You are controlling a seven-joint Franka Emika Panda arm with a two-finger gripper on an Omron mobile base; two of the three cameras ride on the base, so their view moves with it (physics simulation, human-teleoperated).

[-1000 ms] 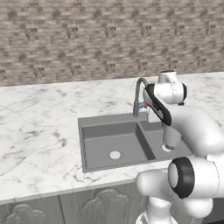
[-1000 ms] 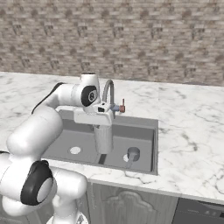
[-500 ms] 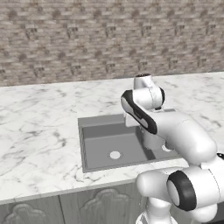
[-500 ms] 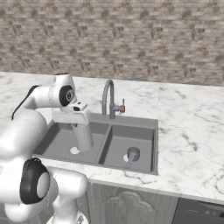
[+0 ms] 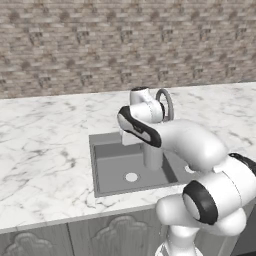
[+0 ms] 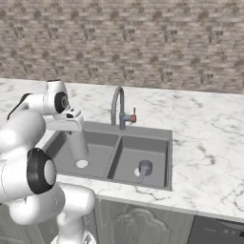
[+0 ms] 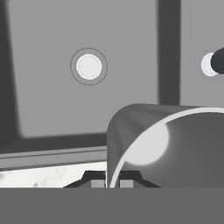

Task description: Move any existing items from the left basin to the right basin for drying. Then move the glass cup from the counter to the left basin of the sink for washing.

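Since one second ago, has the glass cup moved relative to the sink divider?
Yes. The glass cup, carried in the claw, went left across the divider, from the right basin side to above the left basin.

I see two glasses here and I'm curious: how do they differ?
The glass cup is tall and straight-sided, held in the pincer over the left basin. The small glass is much shorter and stands free on the floor of the right basin. Both are grey, the small one darker.
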